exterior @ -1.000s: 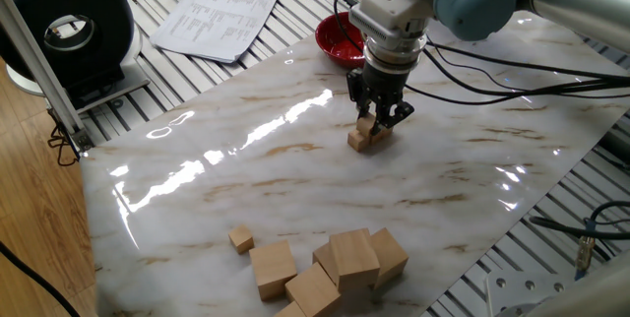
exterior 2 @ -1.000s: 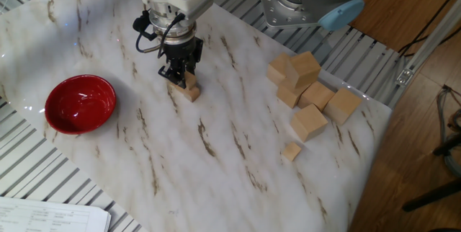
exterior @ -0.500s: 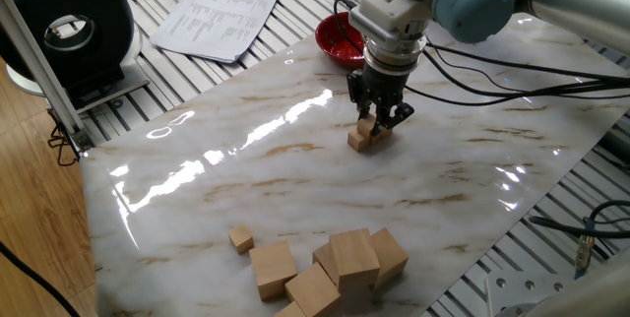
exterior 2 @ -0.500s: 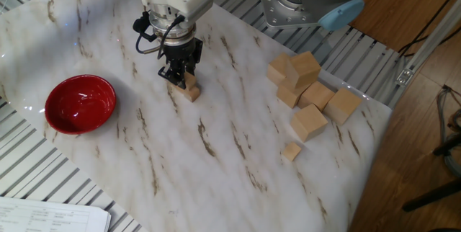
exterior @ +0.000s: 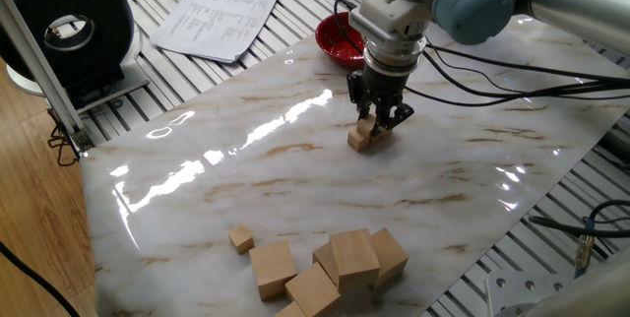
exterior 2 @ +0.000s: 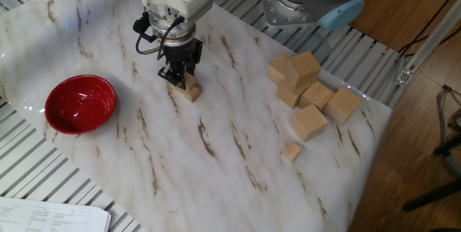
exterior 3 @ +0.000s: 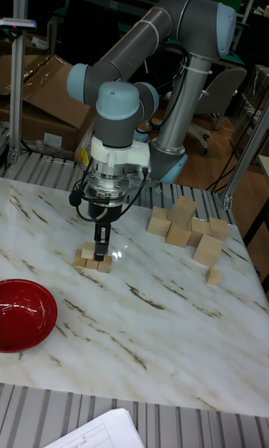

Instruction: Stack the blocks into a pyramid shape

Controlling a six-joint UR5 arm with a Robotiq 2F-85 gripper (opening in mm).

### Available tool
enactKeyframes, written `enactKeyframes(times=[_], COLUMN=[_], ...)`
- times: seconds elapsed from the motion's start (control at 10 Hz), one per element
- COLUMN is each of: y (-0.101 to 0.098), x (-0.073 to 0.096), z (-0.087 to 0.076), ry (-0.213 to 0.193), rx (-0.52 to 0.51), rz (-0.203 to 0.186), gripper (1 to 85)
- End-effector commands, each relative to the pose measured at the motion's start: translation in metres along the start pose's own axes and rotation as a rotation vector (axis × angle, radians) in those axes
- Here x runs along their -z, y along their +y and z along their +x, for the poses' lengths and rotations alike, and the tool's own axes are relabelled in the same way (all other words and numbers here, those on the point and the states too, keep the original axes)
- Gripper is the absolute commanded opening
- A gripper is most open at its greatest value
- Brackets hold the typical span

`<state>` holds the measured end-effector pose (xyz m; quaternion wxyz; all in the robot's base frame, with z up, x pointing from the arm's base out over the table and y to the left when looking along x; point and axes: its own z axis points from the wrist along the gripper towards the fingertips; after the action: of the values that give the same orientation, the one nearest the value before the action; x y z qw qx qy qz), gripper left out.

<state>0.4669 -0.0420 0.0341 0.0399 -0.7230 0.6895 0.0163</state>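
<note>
One small tan wooden cube (exterior 3: pixel 89 250) pinched by two-finger gripper (exterior 3: pixel 99 250); seat squarely atop bottom-row cubes (exterior 3: pixel 93 262) before letting go.

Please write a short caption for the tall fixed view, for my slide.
UR5 end effector placing a small block onto a row of small blocks, red bowl nearby.
</note>
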Motion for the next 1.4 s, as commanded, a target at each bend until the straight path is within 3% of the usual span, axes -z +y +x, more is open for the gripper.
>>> enactKeyframes(times=[0.0, 0.5, 0.7, 1.3], y=[0.0, 0.0, -0.007, -0.001], x=[0.001, 0.002, 0.003, 0.003], z=[0.001, -0.001, -0.001, -0.008], ry=[-0.002, -0.001, 0.009, -0.019], rx=[-0.016, -0.031, -0.038, -0.084], rz=[0.0, -0.006, 0.015, -0.008], gripper=[1.0, 1.0, 1.0, 1.0])
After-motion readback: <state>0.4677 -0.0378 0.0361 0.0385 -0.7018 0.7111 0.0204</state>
